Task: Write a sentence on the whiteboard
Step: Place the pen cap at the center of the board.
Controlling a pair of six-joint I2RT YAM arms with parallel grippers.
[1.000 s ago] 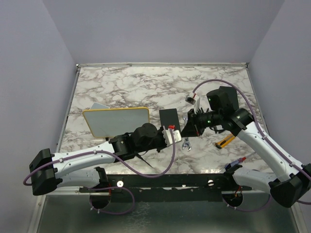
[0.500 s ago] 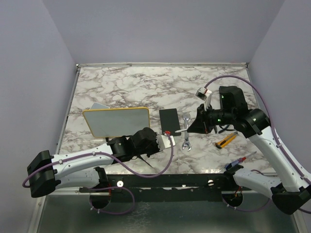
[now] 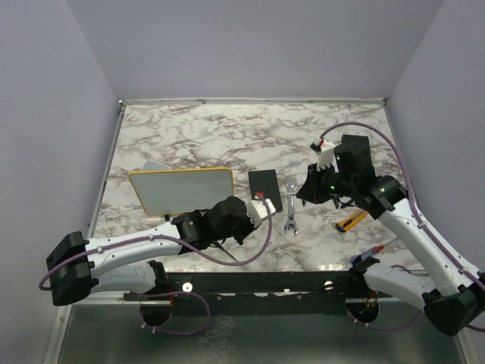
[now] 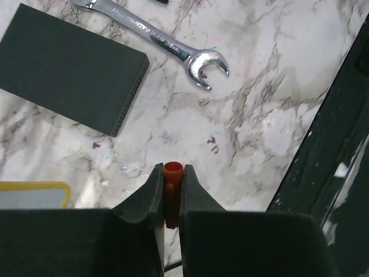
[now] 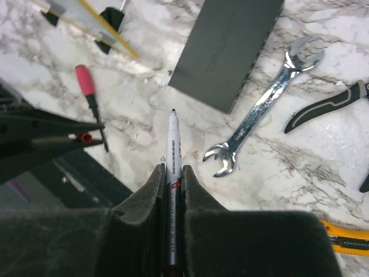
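Top view, read from left to right with the black slab (image 3: 264, 189) as landmark. The whiteboard (image 3: 182, 190) stands tilted on the marble table (image 3: 227, 136), just left of the slab and apart from it. Its yellow frame is partly hidden by the left arm. The face appears plain and pale, though the view is too small to tell whether fine strokes are there. A grey flat piece (image 3: 154, 165) shows behind the board's corner farthest from the slab.

The left gripper (image 3: 260, 200) hangs at the slab's near edge. In the left wrist view its fingers are drawn in narrow around a small red cylinder (image 4: 172, 171), pinched between them. The slab lies ahead and to the left in that view, and one yellow corner of the board shows at the lower left edge.

Just right of the slab lies a steel wrench (image 3: 291, 206), roughly parallel to the slab's long side.

The right gripper (image 3: 305, 193) hovers right of the wrench. In the right wrist view its jaws are clamped on a white marker (image 5: 173, 147), whose dark tip points toward the slab's near corner without touching it.

Further right of the slab, dark-handled pliers (image 5: 323, 107) lie on the marble, and a yellow utility knife (image 3: 352, 220) lies nearer the arm bases.
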